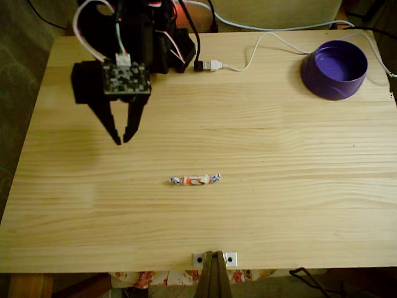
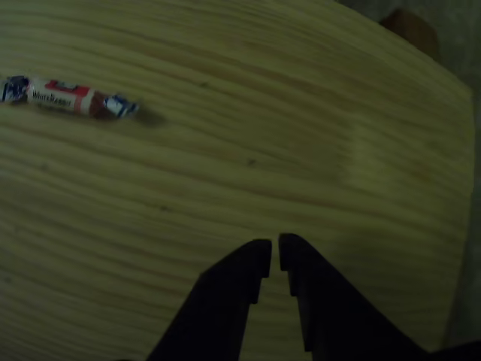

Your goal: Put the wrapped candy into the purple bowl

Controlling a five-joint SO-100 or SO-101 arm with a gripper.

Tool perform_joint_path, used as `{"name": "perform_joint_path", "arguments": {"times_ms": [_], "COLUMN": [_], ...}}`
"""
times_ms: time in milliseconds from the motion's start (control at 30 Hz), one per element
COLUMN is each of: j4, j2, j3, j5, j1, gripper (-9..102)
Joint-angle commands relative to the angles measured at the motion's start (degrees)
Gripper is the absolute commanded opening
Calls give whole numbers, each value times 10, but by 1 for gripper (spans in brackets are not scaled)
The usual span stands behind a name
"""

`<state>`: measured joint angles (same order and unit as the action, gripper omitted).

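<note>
In the fixed view the gripper [image 1: 121, 140], nearly closed and empty, hangs far-left of the candy [image 1: 196, 179]; bowl [image 1: 334, 69] far right.

Pale grained wood table [image 1: 279, 186]; glossy plastic purple bowl [image 1: 322, 84].

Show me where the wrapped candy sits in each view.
Fixed view: the candy lies on the table's middle, toward the near edge, right of the end effector.
Other view: the candy is upper left.
Shared landmark: the end effector.
</note>
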<state>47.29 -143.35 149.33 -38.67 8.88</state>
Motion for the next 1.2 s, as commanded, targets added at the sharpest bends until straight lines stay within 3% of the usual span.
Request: {"name": "perform_joint_path", "arguments": {"times_ms": [0, 400, 733, 900, 1167], "j4": [8, 25, 115, 138, 152], "j2": [95, 300, 421, 470, 533], "j3": [-140, -306, -422, -454, -500], "j5": [-33, -178, -316, -321, -296], "j1": [-9, -91, -146, -174, -214], "gripper": [0, 1, 2, 2, 19]}}
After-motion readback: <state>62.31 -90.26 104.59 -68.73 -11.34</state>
